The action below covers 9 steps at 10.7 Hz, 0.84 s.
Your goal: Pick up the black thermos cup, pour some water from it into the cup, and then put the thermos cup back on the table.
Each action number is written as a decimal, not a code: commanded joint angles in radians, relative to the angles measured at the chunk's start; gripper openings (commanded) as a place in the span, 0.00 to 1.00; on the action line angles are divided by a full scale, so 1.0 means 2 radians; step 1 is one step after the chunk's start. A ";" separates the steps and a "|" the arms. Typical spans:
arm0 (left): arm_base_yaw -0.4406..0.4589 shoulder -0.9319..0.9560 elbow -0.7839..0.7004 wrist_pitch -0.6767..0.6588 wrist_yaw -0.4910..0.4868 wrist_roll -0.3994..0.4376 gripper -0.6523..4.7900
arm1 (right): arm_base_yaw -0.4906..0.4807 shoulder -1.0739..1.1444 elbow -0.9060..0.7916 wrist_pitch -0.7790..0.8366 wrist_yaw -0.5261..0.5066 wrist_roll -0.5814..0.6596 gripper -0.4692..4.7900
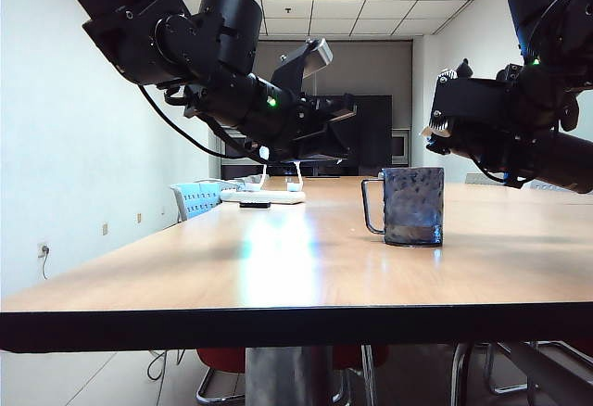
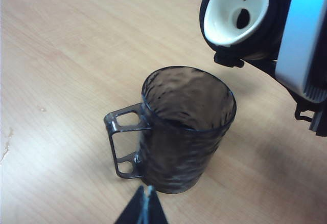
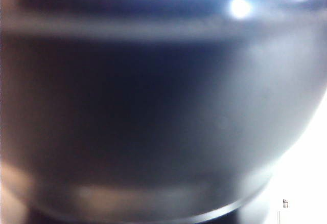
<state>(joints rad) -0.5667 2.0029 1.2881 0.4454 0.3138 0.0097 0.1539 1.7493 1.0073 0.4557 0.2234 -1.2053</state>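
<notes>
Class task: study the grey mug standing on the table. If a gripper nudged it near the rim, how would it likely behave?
The cup looks like thin translucent plastic and seems empty, so probably light and easily slid. It is taller than wide, so a high nudge might tip it. The table looks glossy, likely giving little grip.

Black arms, bulky round joints, green indicator lights, black cable looped under left arm [image 1: 185, 49]

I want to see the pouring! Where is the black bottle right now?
The black thermos cup hangs tipped above the cup, right of it in the exterior view, in the right gripper.
</notes>
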 commanded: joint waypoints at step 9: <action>-0.002 -0.002 0.002 0.002 0.002 0.000 0.11 | 0.015 0.000 0.009 0.040 0.014 -0.108 0.27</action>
<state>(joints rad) -0.5678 2.0033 1.2881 0.4450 0.3138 0.0097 0.1837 1.7588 1.0115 0.4656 0.2428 -1.3888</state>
